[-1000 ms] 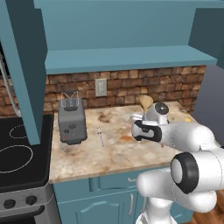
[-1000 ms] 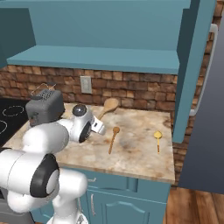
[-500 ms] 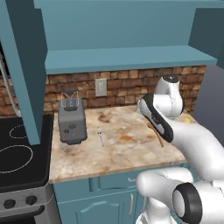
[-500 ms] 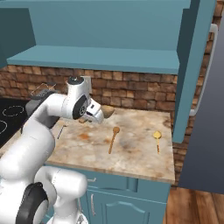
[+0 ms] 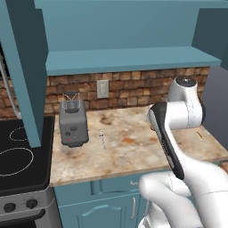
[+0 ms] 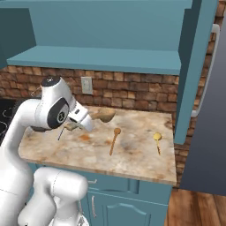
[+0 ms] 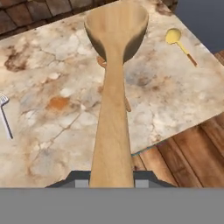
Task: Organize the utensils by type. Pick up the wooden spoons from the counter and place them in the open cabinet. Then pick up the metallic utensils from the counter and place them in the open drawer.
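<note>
Clearly the gripper (image 7: 112,181) is closed on the handle of the larger wooden spoon (image 7: 114,83), jaws narrow, one dark fingertip on each side of the handle. In the hand view the spoon runs straight away from the fingers, its oval bowl at the far end, held up above the counter (image 7: 52,70) and touching nothing else. The right base view shows the same spoon's bowl (image 6: 104,115) sticking out past the white wrist, in the air over the back middle of the counter (image 6: 132,154).

The smaller wooden spoon (image 6: 114,140) lies flat on the counter near its middle, bowl toward the brick wall. The yellow-ended utensil (image 6: 157,141) lies near the counter's right edge (its thin handle pointing toward the front edge). A thin silver fork (image 5: 102,139) lies left of centre, just beside the grey toaster (image 5: 72,120), which stands at the back left. The open cabinet's shelf (image 6: 97,59) runs above the brick wall, with its door (image 6: 194,66) standing open at the right end.

Compared with a second ago, the arm has risen: then the gripper sat low over the back of the counter, and half a second ago it was already lifting; now the larger spoon hangs higher. The smaller spoon, the yellow-ended utensil and the fork lie where they did.
</note>
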Tool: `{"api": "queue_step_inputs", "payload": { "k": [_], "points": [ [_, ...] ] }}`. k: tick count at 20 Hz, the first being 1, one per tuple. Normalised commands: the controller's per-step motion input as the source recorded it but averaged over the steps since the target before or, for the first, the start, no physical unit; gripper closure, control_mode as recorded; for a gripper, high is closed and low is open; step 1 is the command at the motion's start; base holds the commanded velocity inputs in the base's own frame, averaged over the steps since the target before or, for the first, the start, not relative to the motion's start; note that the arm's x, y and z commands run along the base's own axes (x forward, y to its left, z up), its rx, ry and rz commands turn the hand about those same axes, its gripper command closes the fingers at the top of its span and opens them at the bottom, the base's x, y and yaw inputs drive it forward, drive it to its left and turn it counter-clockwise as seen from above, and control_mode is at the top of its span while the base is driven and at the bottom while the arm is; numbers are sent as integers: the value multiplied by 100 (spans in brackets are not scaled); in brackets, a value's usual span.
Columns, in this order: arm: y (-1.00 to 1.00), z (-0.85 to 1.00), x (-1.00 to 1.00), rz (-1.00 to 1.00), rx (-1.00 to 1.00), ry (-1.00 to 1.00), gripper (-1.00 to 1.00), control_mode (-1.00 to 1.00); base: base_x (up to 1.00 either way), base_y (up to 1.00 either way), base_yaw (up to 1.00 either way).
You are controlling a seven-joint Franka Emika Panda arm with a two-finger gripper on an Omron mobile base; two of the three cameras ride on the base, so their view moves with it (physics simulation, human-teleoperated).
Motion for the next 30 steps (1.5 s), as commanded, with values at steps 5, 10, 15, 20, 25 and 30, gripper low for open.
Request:
{"api": "queue_step_inputs", "payload": {
  "k": [5,10,15,20,25,30],
  "points": [
    [2,100,-100,-14,-2,-14,100,-100,0,0,0],
    [16,100,-100,-16,-5,-2,100,-100,0,0,0],
    [31,100,-96,-16,-5,0,100,-100,0,0,0],
    [31,99,-87,-18,-5,-1,100,-100,0,0,0],
    [6,62,-18,-12,-11,-8,100,-100,0,0,0],
    [-11,6,43,-1,-8,0,100,-100,0,0,0]
  ]
}}
